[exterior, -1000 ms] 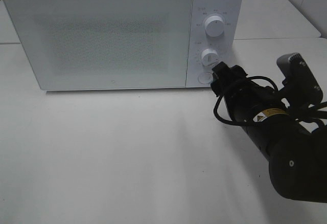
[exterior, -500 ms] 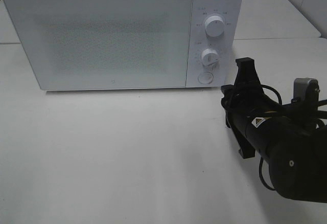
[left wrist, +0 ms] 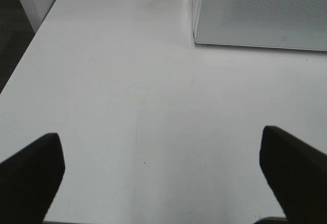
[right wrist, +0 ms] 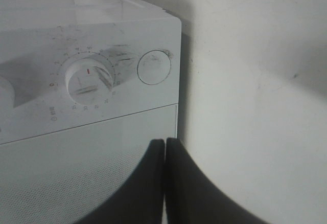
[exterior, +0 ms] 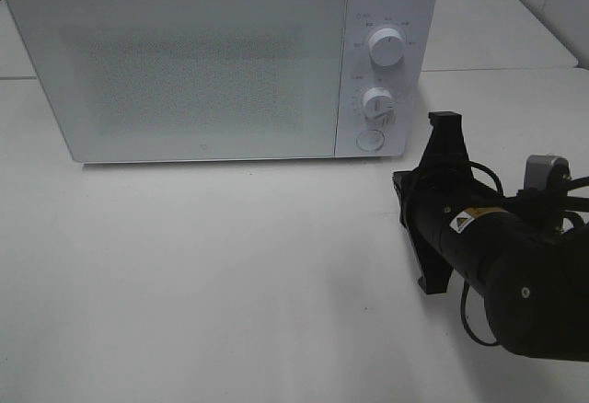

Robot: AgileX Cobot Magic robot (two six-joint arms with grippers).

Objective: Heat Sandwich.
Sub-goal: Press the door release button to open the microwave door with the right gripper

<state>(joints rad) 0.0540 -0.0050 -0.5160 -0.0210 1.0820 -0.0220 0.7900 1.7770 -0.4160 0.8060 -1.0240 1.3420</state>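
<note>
Sandwich is nowhere in view. The white box-shaped microwave point(exterior: 221, 63) fills the upper half of the high camera's frame, and its speckled frosted door point(exterior: 184, 72) is closed. Whether the food sits behind that door cannot be told, as the panel lets nothing through. The matte white table point(exterior: 230, 265) in front shows no bread.

The black right gripper point(right wrist: 165, 141) has its fingers pressed together on nothing. It points toward the lower right corner of the microwave, near the flat round button point(exterior: 369, 141) under the ribbed white timer dial point(exterior: 378, 102), but does not touch it. The black left gripper point(left wrist: 159, 134) has its fingers spread wide apart over bare tabletop, well off from the oven's left end.

A stacked sandwich is probably light, soft and easily crushed. Its slices will likely slide over a moist filling, so a hard squeeze would push the layers askew or press the filling out. The best hold is likely a gentle one across the whole stack from top to bottom, near the firmer crust edges. That keeps the layers together while it is lifted level. Warm bread would be limper, so a light grip matters even more.
</note>
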